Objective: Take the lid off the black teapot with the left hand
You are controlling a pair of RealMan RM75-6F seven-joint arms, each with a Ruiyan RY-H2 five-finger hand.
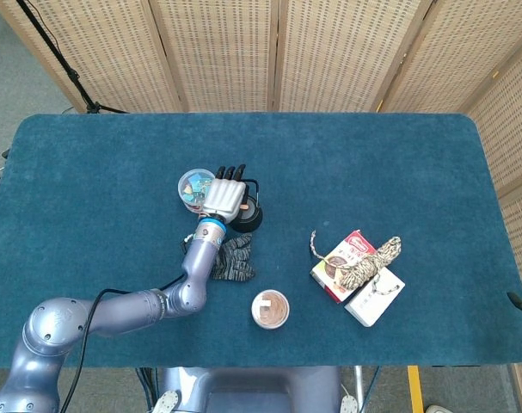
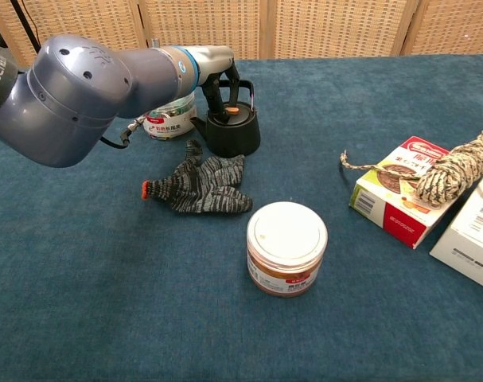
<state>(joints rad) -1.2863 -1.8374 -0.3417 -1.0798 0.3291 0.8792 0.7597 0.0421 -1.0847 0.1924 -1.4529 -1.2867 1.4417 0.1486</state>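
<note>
The black teapot (image 2: 235,134) stands at the table's middle left, its lid (image 2: 234,116) with an orange knob seated on top under the upright handle. My left hand (image 2: 225,81) hangs directly over it, dark fingers reaching down on either side of the knob. Whether they pinch the knob is hidden by the handle and the fingers themselves. From the head view the left hand (image 1: 223,197) covers only the teapot's left part. The right hand appears only at the head view's right edge.
A small clear tub (image 2: 169,116) stands just left of the teapot. A grey knit glove (image 2: 201,185) lies in front of it, and a white-lidded jar (image 2: 286,247) nearer me. On the right lie a red box (image 2: 394,193), a rope bundle (image 2: 453,172) and a white box (image 2: 473,233).
</note>
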